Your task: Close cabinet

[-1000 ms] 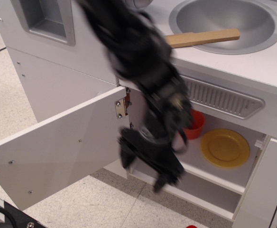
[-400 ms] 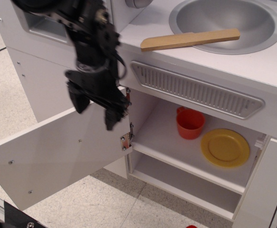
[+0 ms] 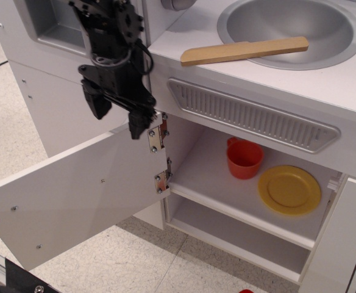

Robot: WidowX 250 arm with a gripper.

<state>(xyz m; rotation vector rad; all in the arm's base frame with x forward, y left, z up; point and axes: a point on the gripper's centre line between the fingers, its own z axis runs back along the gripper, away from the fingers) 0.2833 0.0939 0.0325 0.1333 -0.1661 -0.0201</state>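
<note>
The white cabinet (image 3: pixel 220 183) stands open, with an inner shelf holding a red cup (image 3: pixel 244 159) and a yellow plate (image 3: pixel 289 190). Its wide flat white door (image 3: pixel 68 195) is swung out to the left, hung on two metal hinges (image 3: pixel 158 138). Its handle is not in view. My black gripper (image 3: pixel 116 119) hangs above the door's top edge, just left of the upper hinge. Its two fingers point down and stand apart, empty.
A wooden spatula (image 3: pixel 245 49) lies across the rim of a grey sink bowl (image 3: pixel 291 30) on the counter. A grey vent grille (image 3: pixel 254 116) runs under the counter edge. Another white door panel (image 3: pixel 339 244) stands closed at the right. Tiled floor lies below.
My arm has swung from in front of the shelf opening up and to the left, over the open door's top edge. The door has not moved.
</note>
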